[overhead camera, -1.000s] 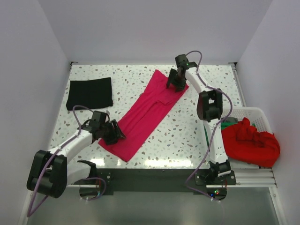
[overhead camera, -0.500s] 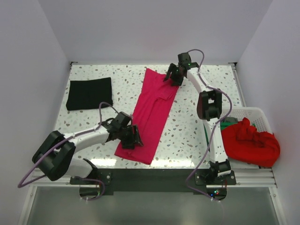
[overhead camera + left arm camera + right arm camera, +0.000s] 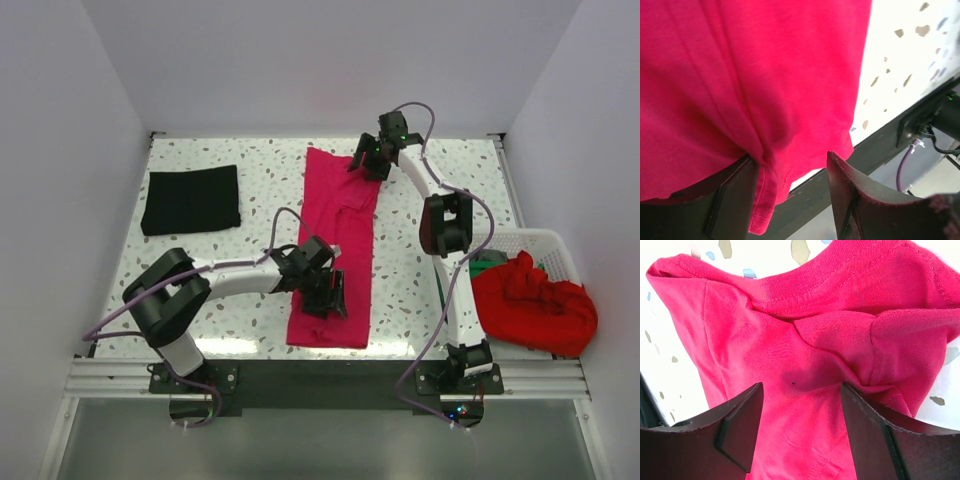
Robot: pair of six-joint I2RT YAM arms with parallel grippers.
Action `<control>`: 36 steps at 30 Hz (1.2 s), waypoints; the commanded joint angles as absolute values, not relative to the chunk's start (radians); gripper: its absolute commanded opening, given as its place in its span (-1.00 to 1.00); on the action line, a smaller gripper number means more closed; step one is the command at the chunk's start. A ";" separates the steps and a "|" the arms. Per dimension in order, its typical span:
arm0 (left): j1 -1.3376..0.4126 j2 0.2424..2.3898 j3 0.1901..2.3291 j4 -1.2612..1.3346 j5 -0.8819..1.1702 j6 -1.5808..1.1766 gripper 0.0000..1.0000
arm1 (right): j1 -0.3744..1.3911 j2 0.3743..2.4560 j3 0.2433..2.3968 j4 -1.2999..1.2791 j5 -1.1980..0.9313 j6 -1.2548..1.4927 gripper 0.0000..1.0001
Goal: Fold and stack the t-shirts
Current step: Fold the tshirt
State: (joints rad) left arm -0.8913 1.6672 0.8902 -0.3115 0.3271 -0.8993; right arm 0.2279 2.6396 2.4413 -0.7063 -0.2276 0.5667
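Note:
The magenta-pink t-shirt [image 3: 338, 225] lies as a long narrow strip, running from the far middle of the table to its near edge. My left gripper [image 3: 326, 294] is at the shirt's near end. In the left wrist view it [image 3: 792, 162] is open, and the hem [image 3: 765, 200] bunches against one finger. My right gripper [image 3: 368, 160] is over the collar end. In the right wrist view it [image 3: 802, 392] is open, with its jaws wide apart above the pink cloth [image 3: 815, 340]. A folded black t-shirt [image 3: 191, 198] lies at the far left.
A white lattice basket [image 3: 547, 243] sits on the table's near right corner, holding a bunched red shirt [image 3: 532, 300] and a bit of green cloth [image 3: 489, 268]. The black front rail [image 3: 900, 135] runs just below the shirt's near hem.
My left gripper has swung right along the near edge, taking the shirt's near end with it. The strip turned from diagonal to nearly straight. My right gripper shifted slightly left at the collar.

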 commanded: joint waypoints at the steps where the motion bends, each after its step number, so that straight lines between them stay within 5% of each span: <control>1: -0.910 1.680 0.959 -0.245 0.367 -0.867 0.22 | 0.219 2.688 2.415 -0.747 -0.163 0.506 0.36; 22: -1.011 1.527 0.980 -0.459 0.328 -0.960 0.29 | 0.219 2.522 2.309 -0.795 -0.251 0.379 0.40; 36: -0.976 1.230 0.732 -0.529 0.112 -1.129 0.35 | 0.236 2.096 1.898 -0.739 -0.293 0.345 0.40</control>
State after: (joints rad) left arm -0.9993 1.2449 0.7639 -0.4973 0.1745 -1.0828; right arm 0.2268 2.2513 1.9430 -0.7589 -0.2749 0.3717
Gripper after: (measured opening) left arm 0.672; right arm 0.699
